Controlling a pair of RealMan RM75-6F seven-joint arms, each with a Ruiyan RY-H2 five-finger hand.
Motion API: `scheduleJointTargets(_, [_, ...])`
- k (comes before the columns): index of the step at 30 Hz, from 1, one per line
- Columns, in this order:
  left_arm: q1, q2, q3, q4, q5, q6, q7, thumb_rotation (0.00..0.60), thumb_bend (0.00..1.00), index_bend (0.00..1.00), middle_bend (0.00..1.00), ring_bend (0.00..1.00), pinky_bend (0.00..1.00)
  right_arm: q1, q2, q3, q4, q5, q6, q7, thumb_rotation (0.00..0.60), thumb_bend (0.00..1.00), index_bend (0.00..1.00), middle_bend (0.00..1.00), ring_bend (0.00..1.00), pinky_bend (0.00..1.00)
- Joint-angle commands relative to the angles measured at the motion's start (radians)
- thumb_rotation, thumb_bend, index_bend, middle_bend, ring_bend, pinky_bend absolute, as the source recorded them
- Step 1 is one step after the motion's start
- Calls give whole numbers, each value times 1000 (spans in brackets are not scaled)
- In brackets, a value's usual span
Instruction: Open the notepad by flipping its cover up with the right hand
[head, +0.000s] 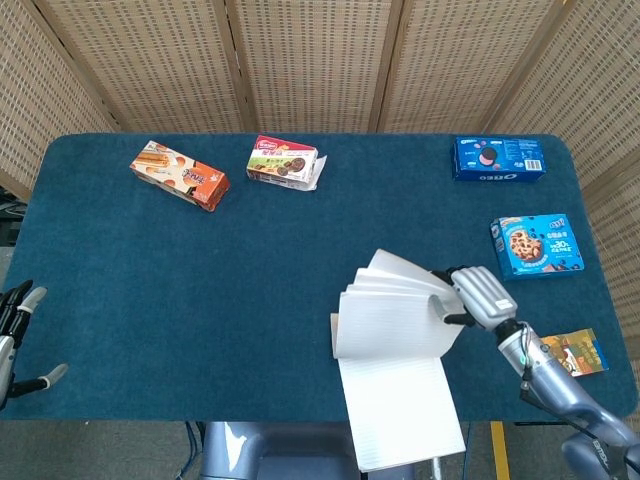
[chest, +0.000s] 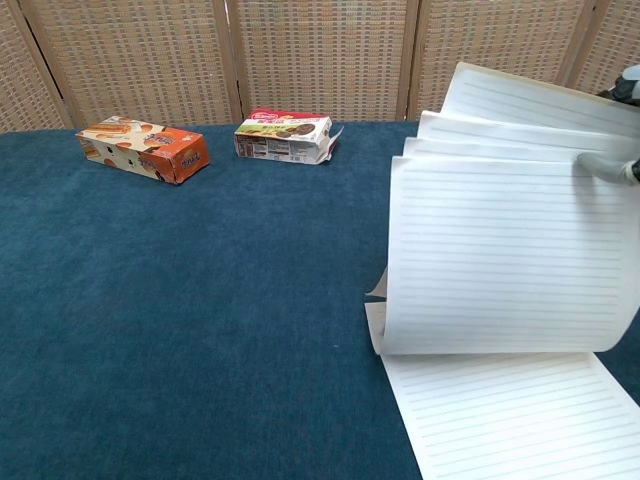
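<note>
Now notepad (head: 395, 350) at near right table (head: 200, 290) edge lies open: cover and several lined sheets lifted, fanned up and curling over far end, bare lined page flat below. My right hand (head: 472, 297) pinches raised sheets at right edge. My left hand (head: 15, 335), fingers spread, holds nothing, far left.

Five snack boxes sit on one blue table (head: 250, 280): an orange box (head: 180, 174), a red-and-green box (head: 283, 162), two blue cookie boxes (head: 498, 158) (head: 536, 245) and a small dark packet (head: 566, 354). There is one notepad (head: 395, 350). Two robot hands show, the right hand (head: 472, 297) and the left hand (head: 18, 340).
</note>
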Motion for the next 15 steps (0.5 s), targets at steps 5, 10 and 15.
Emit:
scheduleJointTargets(5, [-5, 2, -6, 0, -17, -10, -4, 600, 0, 0, 0, 0, 0, 78, -70, 111, 123, 270, -169, -73, 600, 711, 666, 629, 486, 427])
scheduleJointTargets(10, [-23, -2, -19, -3, -57, -43, 10, 600, 0, 0, 0, 0, 0, 137, -105, 149, 199, 385, -240, -165, 600, 707, 666, 629, 486, 427])
scheduleJointTargets(15, [-46, -8, -39, -8, -103, -76, 31, 600, 0, 0, 0, 0, 0, 201, -165, 170, 305, 496, -312, -248, 600, 707, 666, 629, 481, 427])
